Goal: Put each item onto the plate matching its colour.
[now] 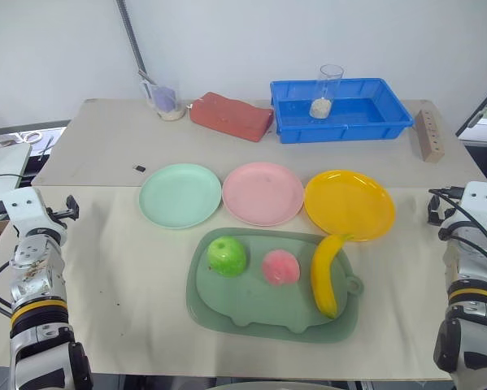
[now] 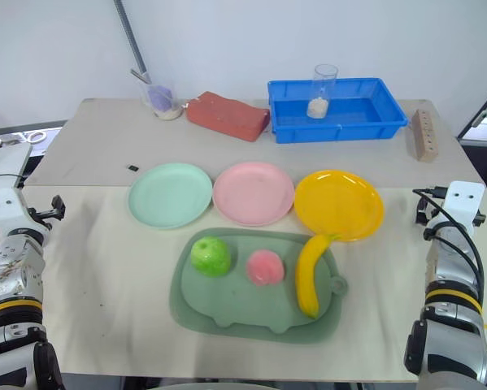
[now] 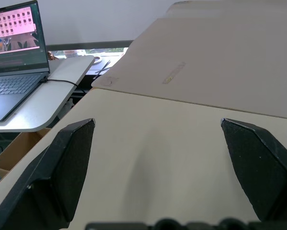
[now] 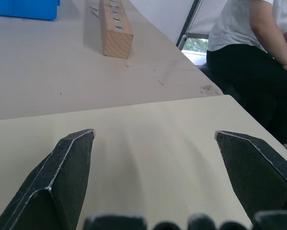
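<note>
The left gripper [image 3: 157, 158] and right gripper [image 4: 155, 158] both stand spread wide with nothing between the fingers, above bare table [image 1: 105, 276], apparently not touching it. The apple [image 1: 227, 256], peach [image 1: 280, 267] and banana [image 1: 326, 274] lie on the dull-green tray [image 1: 251, 313], just beside the mint green plate [image 1: 180, 195], pink plate [image 1: 263, 193] and yellow plate [image 1: 350, 204].

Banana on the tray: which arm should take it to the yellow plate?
Right, probably. The banana lies at the tray's right end, just below the yellow plate, nearer the right pincer, which is open and empty. The left pincer waits across the table, nearer the apple.
</note>
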`<action>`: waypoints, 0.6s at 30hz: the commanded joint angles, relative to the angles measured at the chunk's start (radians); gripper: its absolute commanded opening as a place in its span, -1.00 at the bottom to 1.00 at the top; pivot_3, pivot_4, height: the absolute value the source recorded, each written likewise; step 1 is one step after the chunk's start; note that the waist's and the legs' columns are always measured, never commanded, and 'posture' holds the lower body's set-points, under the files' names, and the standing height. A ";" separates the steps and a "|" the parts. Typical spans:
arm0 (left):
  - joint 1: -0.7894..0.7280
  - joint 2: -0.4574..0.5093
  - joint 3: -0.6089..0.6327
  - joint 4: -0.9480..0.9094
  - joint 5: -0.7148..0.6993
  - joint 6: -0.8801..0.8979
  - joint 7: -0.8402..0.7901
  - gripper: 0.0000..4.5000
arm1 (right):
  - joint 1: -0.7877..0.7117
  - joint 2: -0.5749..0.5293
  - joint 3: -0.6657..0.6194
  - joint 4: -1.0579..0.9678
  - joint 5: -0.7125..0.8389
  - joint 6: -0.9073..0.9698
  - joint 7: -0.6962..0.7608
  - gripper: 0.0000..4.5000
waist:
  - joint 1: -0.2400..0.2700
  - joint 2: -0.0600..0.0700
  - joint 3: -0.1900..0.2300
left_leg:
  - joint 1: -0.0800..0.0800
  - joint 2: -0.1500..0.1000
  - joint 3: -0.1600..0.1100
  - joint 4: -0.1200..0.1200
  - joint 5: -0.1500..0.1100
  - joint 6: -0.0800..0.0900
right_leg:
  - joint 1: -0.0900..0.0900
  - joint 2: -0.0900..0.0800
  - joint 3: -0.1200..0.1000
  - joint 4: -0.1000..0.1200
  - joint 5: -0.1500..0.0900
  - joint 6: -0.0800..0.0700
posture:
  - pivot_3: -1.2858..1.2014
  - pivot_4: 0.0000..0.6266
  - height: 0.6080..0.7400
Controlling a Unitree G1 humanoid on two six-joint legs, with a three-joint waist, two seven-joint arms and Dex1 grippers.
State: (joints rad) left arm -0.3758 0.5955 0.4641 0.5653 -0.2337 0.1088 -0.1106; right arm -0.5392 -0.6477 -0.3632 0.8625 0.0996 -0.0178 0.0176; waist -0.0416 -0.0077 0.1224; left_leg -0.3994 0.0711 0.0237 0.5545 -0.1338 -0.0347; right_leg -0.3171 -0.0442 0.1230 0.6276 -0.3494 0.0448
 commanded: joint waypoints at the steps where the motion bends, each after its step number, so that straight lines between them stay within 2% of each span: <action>1: -0.007 0.028 0.019 -0.004 -0.003 -0.029 -0.016 1.00 | -0.012 -0.032 -0.013 -0.020 0.002 -0.018 -0.002 0.98 | 0.000 0.000 0.000 | 0.000 0.000 0.000 0.000 0.000 0.000 | 0.000 0.000 0.000 0.000 0.000 0.000 | 0.03 -0.52 1.00; 4: -0.006 0.045 0.029 0.006 -0.025 -0.053 -0.073 1.00 | -0.010 -0.034 -0.011 -0.023 0.000 -0.019 0.001 0.98 | -0.001 0.000 0.000 | 0.000 0.000 0.000 0.000 0.000 0.000 | 0.000 0.000 0.000 0.000 0.000 0.000 | 0.03 -0.52 1.00; 9: 0.032 0.095 -0.022 -0.195 -0.110 0.031 -0.322 1.00 | -0.047 -0.066 0.020 -0.066 -0.004 -0.018 0.092 0.98 | -0.001 0.000 0.000 | 0.000 0.000 0.000 0.000 0.000 0.000 | 0.000 0.000 0.000 0.000 0.000 0.000 | 0.03 -0.52 1.00; 12: 0.095 0.152 -0.099 -0.412 -0.163 0.109 -0.504 1.00 | -0.086 -0.090 0.043 -0.103 0.032 -0.001 0.242 0.98 | -0.003 0.002 0.001 | 0.000 0.000 0.000 0.000 0.000 0.000 | 0.000 0.000 0.000 0.000 0.000 0.000 | 0.03 -0.52 1.00; 14: 0.137 0.196 -0.149 -0.568 -0.219 0.180 -0.615 1.00 | -0.096 -0.098 0.069 -0.164 0.072 0.025 0.399 0.98 | -0.004 0.004 0.000 | -0.001 0.000 0.000 0.000 0.000 0.000 | 0.000 0.000 0.000 0.000 0.000 0.000 | 0.03 -0.52 1.00; 18: 0.167 0.267 -0.253 -0.800 -0.299 0.283 -0.779 1.00 | -0.019 -0.093 0.144 -0.461 0.225 0.167 0.735 0.98 | -0.003 0.004 0.000 | 0.000 0.001 0.000 -0.002 0.000 0.000 | 0.000 0.001 0.000 -0.001 0.000 0.000 | 0.03 -0.52 1.00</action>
State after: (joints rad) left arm -0.2100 0.8362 0.2248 -0.1496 -0.4860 0.3519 -0.8357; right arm -0.5815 -0.7323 -0.2416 0.5314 0.2529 0.0910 0.6306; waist -0.0447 -0.0032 0.1225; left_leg -0.3997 0.0722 0.0241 0.5529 -0.1339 -0.0348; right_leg -0.3175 -0.0432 0.1230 0.6269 -0.3494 0.0447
